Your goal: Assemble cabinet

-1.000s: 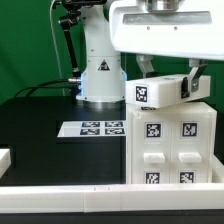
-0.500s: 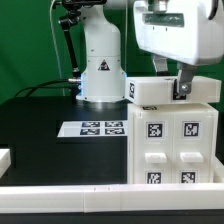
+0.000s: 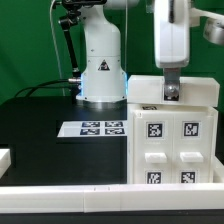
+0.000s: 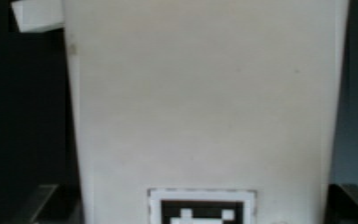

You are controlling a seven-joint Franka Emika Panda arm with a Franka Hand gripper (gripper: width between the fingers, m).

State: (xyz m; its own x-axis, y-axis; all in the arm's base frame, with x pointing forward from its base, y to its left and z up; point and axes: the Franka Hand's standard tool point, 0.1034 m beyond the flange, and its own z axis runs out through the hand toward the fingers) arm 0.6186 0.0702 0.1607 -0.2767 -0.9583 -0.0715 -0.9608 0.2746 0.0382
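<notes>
The white cabinet (image 3: pixel 170 148) stands at the exterior view's right, its two-door front bearing black-and-white tags. A white top panel (image 3: pixel 203 91) lies level across its top. My gripper (image 3: pixel 172 92) comes straight down from above and is shut on this panel, with one finger showing against the panel's front edge. In the wrist view the panel (image 4: pixel 194 100) fills the space between my dark fingers (image 4: pixel 44 203), with a tag (image 4: pixel 202 209) on it close to the gripper. The far finger is hidden in the exterior view.
The marker board (image 3: pixel 95 129) lies flat on the black table left of the cabinet. The arm's white base (image 3: pixel 100 65) stands behind it. A white rail (image 3: pixel 70 196) runs along the front edge, and a small white block (image 3: pixel 4 158) sits at the far left.
My gripper has turned at the wrist with the top panel. The panel went from askew on top of the cabinet to lined up with it.
</notes>
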